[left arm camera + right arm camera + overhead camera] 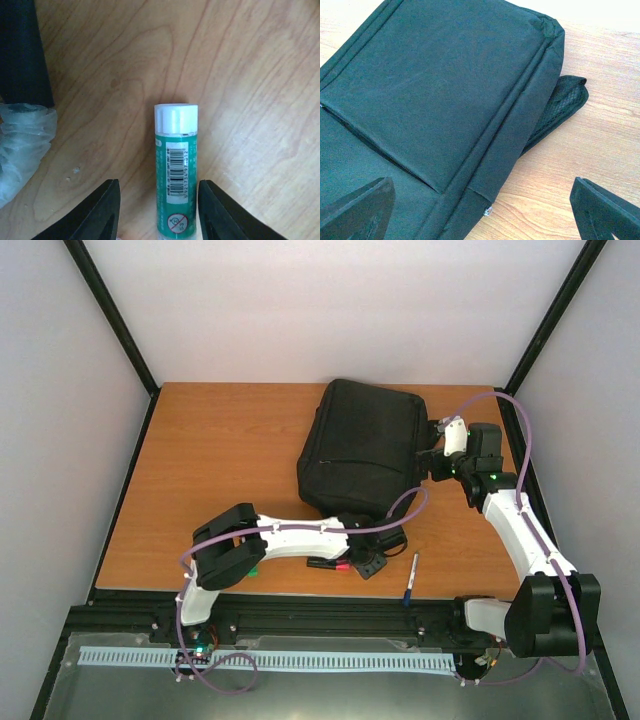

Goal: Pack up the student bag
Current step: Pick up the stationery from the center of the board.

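Observation:
The student bag is a large black fabric bag lying flat at the back middle of the wooden table. In the right wrist view the student bag fills the left side, with a zip line and a small silver zip pull at its edge. My right gripper hovers wide open over that edge, at the bag's right side. My left gripper sits just in front of the bag. It is open astride a green glue stick with a white cap that lies on the table, a gap on the left side only.
A pen lies near the table's front edge, right of the left gripper. A red-tipped item lies under the left forearm. Crumpled clear plastic and a black cylinder lie left of the glue stick. Enclosure walls ring the table.

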You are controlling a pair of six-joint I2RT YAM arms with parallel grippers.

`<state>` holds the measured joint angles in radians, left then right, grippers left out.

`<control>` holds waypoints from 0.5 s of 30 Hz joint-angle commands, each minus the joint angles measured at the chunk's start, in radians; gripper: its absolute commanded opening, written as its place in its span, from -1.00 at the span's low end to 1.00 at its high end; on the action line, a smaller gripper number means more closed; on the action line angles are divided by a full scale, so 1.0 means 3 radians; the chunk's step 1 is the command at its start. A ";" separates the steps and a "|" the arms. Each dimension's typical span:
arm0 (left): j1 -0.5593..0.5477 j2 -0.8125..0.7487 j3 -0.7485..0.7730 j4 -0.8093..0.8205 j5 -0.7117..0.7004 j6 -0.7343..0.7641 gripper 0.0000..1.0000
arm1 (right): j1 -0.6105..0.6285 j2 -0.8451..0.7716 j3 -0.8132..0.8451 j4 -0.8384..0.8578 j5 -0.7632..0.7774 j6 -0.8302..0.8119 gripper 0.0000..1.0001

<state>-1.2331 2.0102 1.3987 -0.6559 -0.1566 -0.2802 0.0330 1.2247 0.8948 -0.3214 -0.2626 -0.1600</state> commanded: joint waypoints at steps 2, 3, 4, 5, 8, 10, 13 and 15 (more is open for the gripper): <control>0.0035 0.0088 0.0174 -0.0141 0.0033 0.0036 -0.14 | -0.0037 0.0003 0.0014 -0.0007 -0.0038 -0.0008 0.96; 0.0035 0.0110 0.0182 -0.0147 0.0040 0.0039 -0.17 | -0.0038 0.0008 0.0013 -0.0008 -0.0040 -0.0011 0.96; 0.0034 0.0127 0.0189 -0.0162 0.0037 0.0035 -0.20 | -0.0038 0.0013 0.0014 -0.0011 -0.0044 -0.0011 0.96; 0.0032 0.0151 0.0212 -0.0180 0.0031 0.0037 -0.24 | -0.0036 0.0014 0.0014 -0.0014 -0.0064 -0.0020 0.96; 0.0032 0.0217 0.0244 -0.0231 0.0021 0.0034 -0.34 | -0.0038 0.0006 0.0014 -0.0038 -0.0242 -0.0108 0.95; 0.0032 0.0221 0.0242 -0.0220 0.0016 0.0034 -0.40 | -0.0041 -0.0009 0.0005 -0.0056 -0.0391 -0.0176 0.96; 0.0033 0.0187 0.0234 -0.0208 -0.0005 0.0032 -0.50 | -0.0040 -0.0027 -0.0005 -0.0060 -0.0450 -0.0223 0.99; 0.0034 0.0139 0.0248 -0.0216 -0.0007 0.0043 -0.60 | -0.0043 -0.0033 -0.0016 -0.0054 -0.0436 -0.0238 1.00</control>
<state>-1.2285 2.0563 1.4433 -0.6975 -0.1528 -0.2733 0.0319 1.2247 0.8948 -0.3359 -0.3550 -0.2024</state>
